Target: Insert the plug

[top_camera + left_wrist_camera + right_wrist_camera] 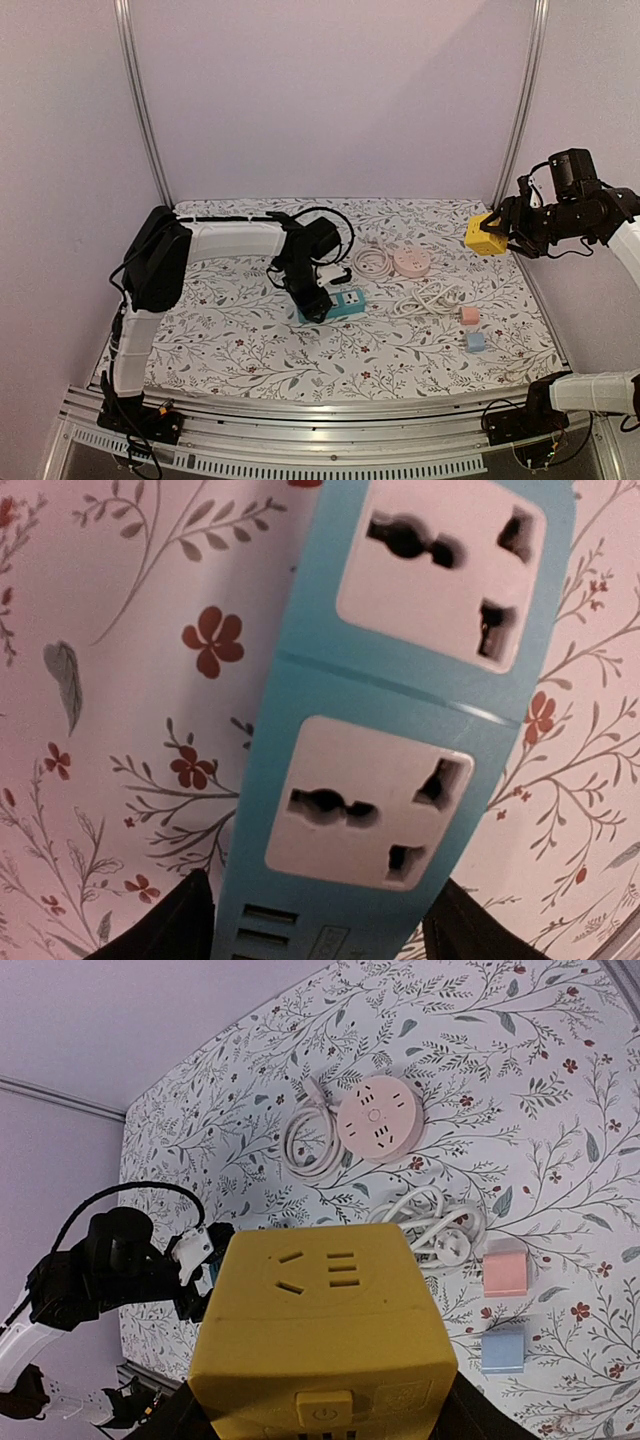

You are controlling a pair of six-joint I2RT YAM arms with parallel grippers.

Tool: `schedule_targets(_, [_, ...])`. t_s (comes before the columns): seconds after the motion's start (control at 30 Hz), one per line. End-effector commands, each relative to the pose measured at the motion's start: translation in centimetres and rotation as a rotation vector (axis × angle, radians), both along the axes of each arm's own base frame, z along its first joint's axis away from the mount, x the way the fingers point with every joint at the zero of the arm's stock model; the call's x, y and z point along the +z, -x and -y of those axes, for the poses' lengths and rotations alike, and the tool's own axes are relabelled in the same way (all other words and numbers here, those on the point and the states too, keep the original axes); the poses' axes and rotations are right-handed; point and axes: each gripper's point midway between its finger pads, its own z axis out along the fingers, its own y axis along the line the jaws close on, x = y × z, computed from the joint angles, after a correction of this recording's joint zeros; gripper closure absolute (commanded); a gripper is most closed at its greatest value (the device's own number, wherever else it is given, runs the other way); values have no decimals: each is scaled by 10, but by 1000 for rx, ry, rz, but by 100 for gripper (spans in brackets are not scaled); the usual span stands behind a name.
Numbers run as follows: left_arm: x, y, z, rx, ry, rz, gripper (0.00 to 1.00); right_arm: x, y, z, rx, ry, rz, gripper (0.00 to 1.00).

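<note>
A teal power strip point(347, 303) with two white universal outlets point(365, 802) lies on the floral cloth. My left gripper point(313, 300) is closing on its end; the dark fingers point(175, 925) are on both sides of the strip point(300, 730), and the gripper point(320, 920) is low over it. A white plug point(447, 296) with its coiled cable lies right of the strip and also shows in the right wrist view point(452, 1245). My right gripper point(503, 234) is shut on a yellow cube socket point(484, 236), held raised at the far right; in the right wrist view the gripper point(320, 1415) holds the cube point(320, 1340).
A pink round socket point(411, 262) with a coiled pale cable point(372, 260) lies at the back middle. A small pink cube point(469, 315) and a small blue cube point(476, 341) sit near the right front. Metal frame posts point(515, 110) stand at the back corners.
</note>
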Motion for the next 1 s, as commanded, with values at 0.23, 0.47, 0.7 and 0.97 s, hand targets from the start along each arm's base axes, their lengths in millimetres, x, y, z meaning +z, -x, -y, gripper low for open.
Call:
schedule_targets(0.23, [11,38,32,67,83,4,40,3,1,1,6,15,50,100])
schedule_targets(0.47, [15,75,46,94,90,-15,42,2,3,3,0,22,53,100])
schedule_targets(0.7, [19,109,63,139,118,-47,41,-4,7,3,8,22,46,100])
schedule_targets(0.97, [32,111,62,167,167,-38,20,-8,7,-7,83,13,59,100])
